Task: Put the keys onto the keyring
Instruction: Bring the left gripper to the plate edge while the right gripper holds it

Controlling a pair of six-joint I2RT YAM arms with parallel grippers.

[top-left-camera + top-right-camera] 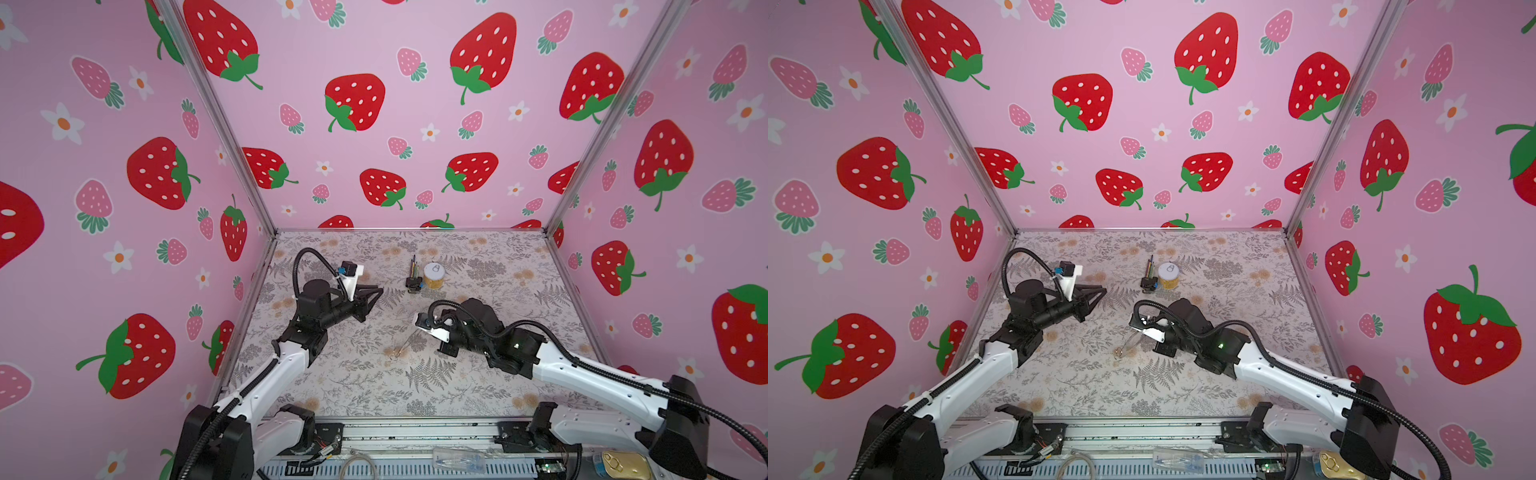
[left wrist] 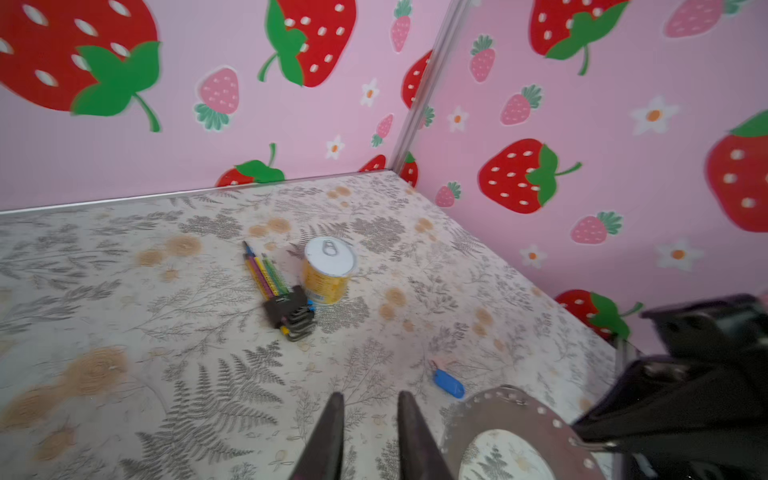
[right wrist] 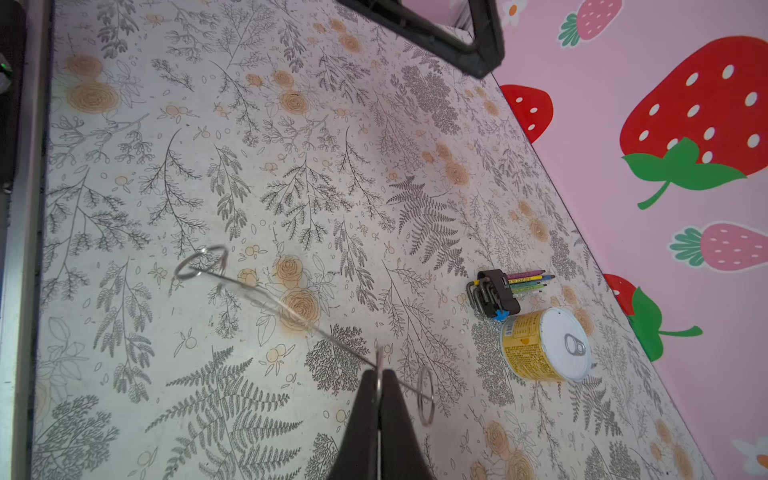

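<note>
Jaws of the right gripper (image 3: 379, 372) pinch the thin keyring (image 2: 494, 409); left gripper (image 2: 371, 401) jaws sit narrow, empty. Tiny keys (image 2: 449, 382) look slippery: grab sides.

No legible word, brand, number or sign being shown in any view. Fine dark print, in blocks and lines, being carried on label (image 3: 521, 343) of yellow can (image 3: 536, 365). Print being rendered too small and blurred in right wrist view for any letter to be made out. Not being resolved at all in both top views.
</note>
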